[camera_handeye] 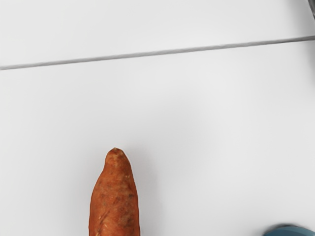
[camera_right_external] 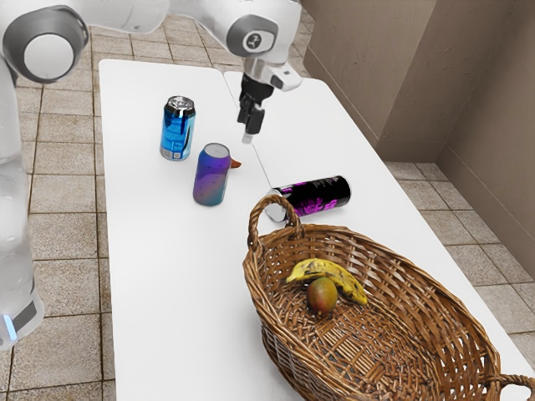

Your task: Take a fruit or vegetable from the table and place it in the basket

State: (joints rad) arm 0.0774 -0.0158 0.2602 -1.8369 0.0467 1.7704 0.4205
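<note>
Your gripper (camera_right_external: 251, 124) is above the white table (camera_right_external: 167, 284), whether open or closed you cannot tell, and your orange-brown vegetable (camera_handeye: 115, 201) lies near the purple-blue can (camera_right_external: 212, 177), with white surface between its tip and the table's seam (camera_handeye: 157, 52).

A glossy white robot arm (camera_right_external: 125, 10) is built from smooth, rounded segments. Its joints are capped by grey rings around paler discs, one marked with a small dark emblem (camera_right_external: 255, 40); a dark grey band (camera_right_external: 30, 312) is crossed by a bright pale-blue strip (camera_right_external: 10, 327).
</note>
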